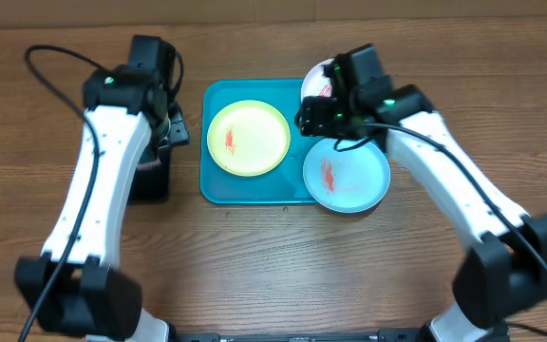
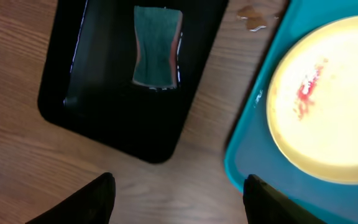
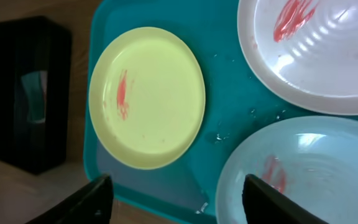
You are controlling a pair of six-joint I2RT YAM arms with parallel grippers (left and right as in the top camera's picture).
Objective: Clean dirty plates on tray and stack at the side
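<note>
The turquoise tray (image 1: 218,185) holds a yellow-green plate (image 1: 248,138) with a red smear. A pale mint plate (image 1: 347,175) with a red smear overlaps the tray's right rim. A white plate (image 1: 317,82) with red smears lies at the tray's back right, partly hidden by my right arm. My right gripper (image 3: 176,202) is open and empty above the tray, between the yellow-green plate (image 3: 146,96) and the mint plate (image 3: 303,171). My left gripper (image 2: 179,202) is open and empty over bare table between the black tray (image 2: 129,81) and the turquoise tray (image 2: 253,155).
The smaller black tray (image 1: 150,176) left of the turquoise tray holds a grey-green sponge (image 2: 157,55). A small wet spot (image 2: 253,15) lies on the table by the turquoise tray's corner. Water droplets (image 3: 222,134) sit on the tray floor.
</note>
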